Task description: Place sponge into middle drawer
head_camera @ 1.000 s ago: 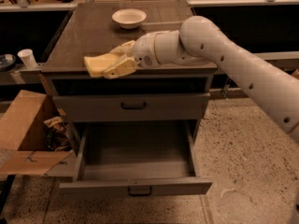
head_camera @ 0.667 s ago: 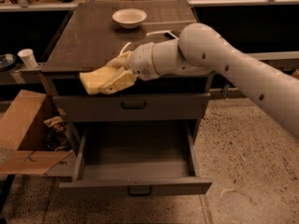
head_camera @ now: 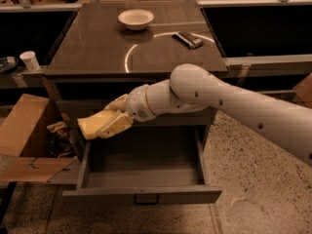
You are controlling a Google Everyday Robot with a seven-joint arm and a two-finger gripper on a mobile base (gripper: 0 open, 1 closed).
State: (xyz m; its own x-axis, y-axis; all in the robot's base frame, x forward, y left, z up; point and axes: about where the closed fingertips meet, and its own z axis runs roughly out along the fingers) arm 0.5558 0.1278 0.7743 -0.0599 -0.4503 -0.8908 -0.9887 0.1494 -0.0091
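Observation:
The pale yellow sponge (head_camera: 91,125) is held in my gripper (head_camera: 108,122), which is shut on it. The gripper hangs in front of the cabinet, above the left rear part of the open middle drawer (head_camera: 144,170). The sponge sticks out to the left, over the drawer's left side wall. The drawer is pulled fully out, grey and shallow, with nothing visible inside, and has a small dark pull on its front. My white arm reaches in from the right and hides the drawer front above.
A white bowl (head_camera: 135,18) and a dark flat rectangular object (head_camera: 188,39) lie on the cabinet top (head_camera: 97,48). An open cardboard box (head_camera: 24,135) with clutter stands left of the drawer. A white cup (head_camera: 30,60) sits at far left.
My gripper has carried the sponge down from the level of the cabinet top's front edge to just above the open drawer. The arm has lowered with it.

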